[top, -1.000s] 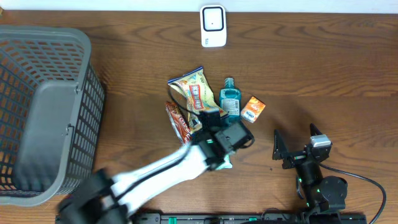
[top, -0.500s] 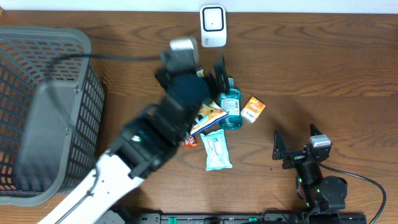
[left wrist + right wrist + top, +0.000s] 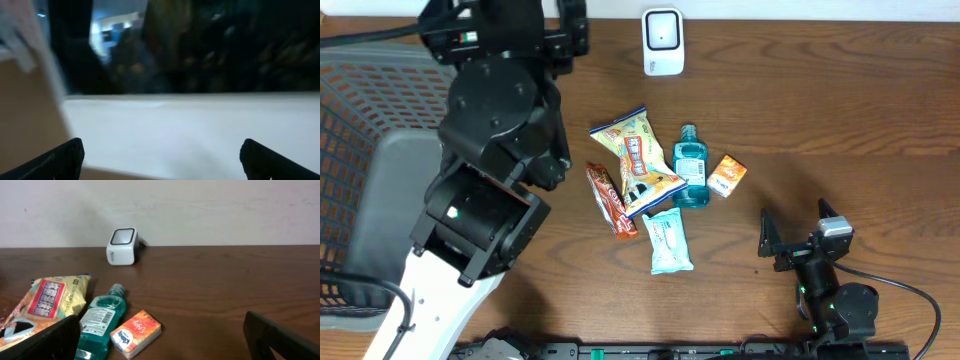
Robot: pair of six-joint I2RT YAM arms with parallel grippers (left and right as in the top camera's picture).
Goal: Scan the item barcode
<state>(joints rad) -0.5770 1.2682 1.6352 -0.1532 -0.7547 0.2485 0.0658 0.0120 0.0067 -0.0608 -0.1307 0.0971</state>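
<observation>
Several items lie mid-table: a yellow snack bag (image 3: 635,160) (image 3: 50,300), a teal mouthwash bottle (image 3: 690,168) (image 3: 100,320), an orange tissue pack (image 3: 727,175) (image 3: 136,332), a red-brown bar (image 3: 610,200) and a pale teal wipes pack (image 3: 669,242). The white scanner (image 3: 662,42) (image 3: 123,246) stands at the back edge. My left gripper (image 3: 510,25) (image 3: 160,160) is raised high at the back left, open and empty, facing a blurred white wall. Open too, my right gripper (image 3: 790,240) (image 3: 162,340) sits low at the front right and points level toward the back wall, with the tissue pack and bottle off to its left.
A large grey mesh basket (image 3: 380,180) fills the left side, partly covered by my left arm. Bare wooden table (image 3: 840,120) stretches to the right of the items. A white wall runs behind the scanner.
My left arm rose from over the wipes pack and swung to the back left, its jaws opening wider. The wipes pack now lies uncovered on the table. The right arm has not moved.
</observation>
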